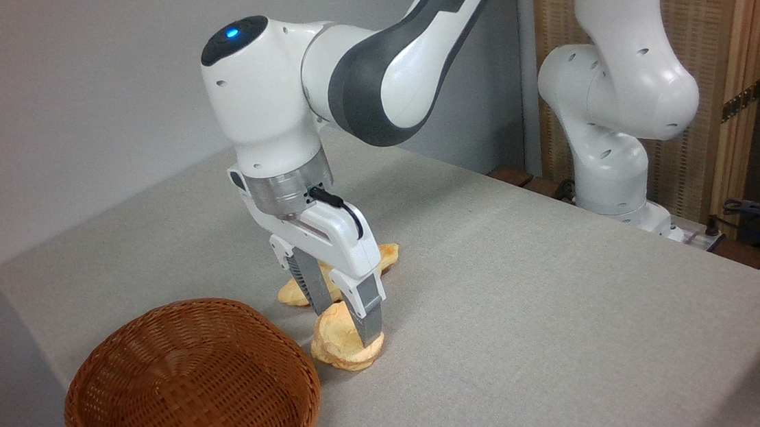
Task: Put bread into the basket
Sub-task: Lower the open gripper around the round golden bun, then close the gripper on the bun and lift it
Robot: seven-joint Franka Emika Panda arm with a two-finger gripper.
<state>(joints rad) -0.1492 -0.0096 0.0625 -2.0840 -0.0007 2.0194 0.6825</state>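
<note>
Camera view from the fixed position shows a table covered with grey cloth. At the left, near the front edge, stands the basket, a brown woven wicker one with a rounded rim, and nothing lies inside it. Just beside its right rim, on the cloth, sits the bread, a small round bun with a browned top. The gripper is lowered over this bun, with one grey finger at its back-left side and the other finger on top of its right side. The fingers stand a bun's width apart and look to touch the bread, but it cannot be told if they press it firmly; the bun rests on the table. Behind the gripper lies a longer braided loaf, partly hidden by the fingers. Further right, the white arm base rises at the table's far edge, in front of a woven wooden screen.
</note>
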